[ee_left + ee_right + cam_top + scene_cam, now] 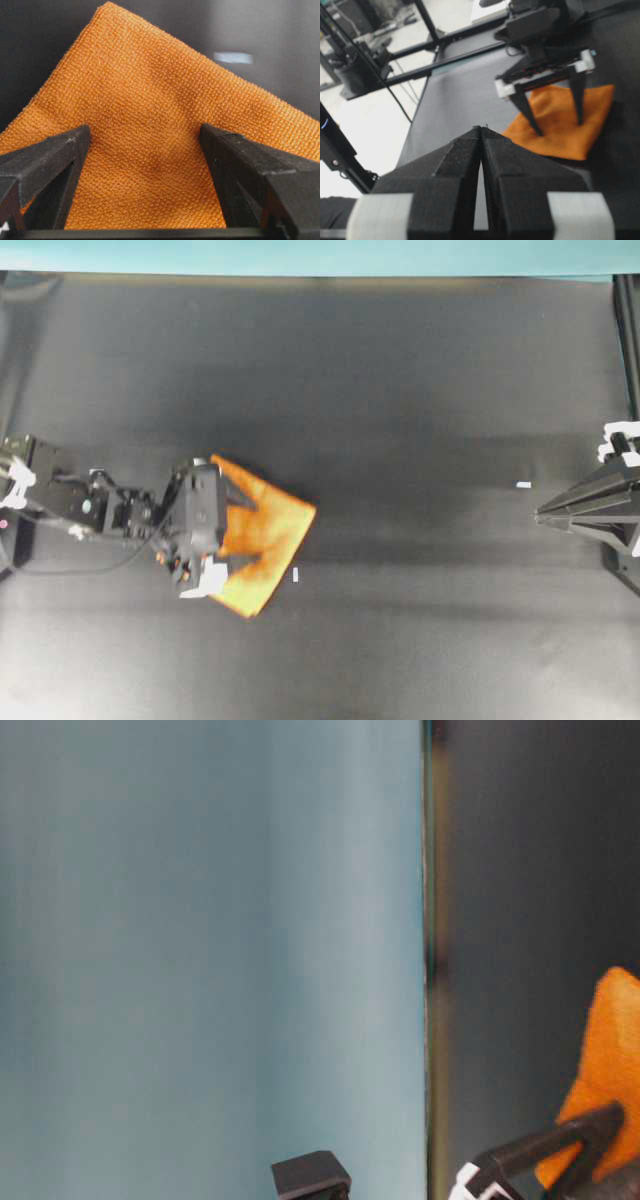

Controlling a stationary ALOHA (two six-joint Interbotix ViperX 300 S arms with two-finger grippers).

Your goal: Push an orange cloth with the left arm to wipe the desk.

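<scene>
Orange cloth [262, 537] lies flat on your black bench [400, 390], at about eight o'clock from its centre. Your left tool [559, 123] stands spread wide, fingertips [82, 135] planted on it. Far out at three o'clock, your right tool [481, 131] is pinched closed, empty.

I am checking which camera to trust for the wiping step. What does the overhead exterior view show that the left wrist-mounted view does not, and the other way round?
Only the overhead view shows the whole wide matte black desk, its teal strip, and the right end effector parked at the far edge.

Only the left wrist view shows the woven texture of the cloth close up.

Both show the folded orange-yellow fabric cloth, the open left end effector over it, and a small white mark.
</scene>
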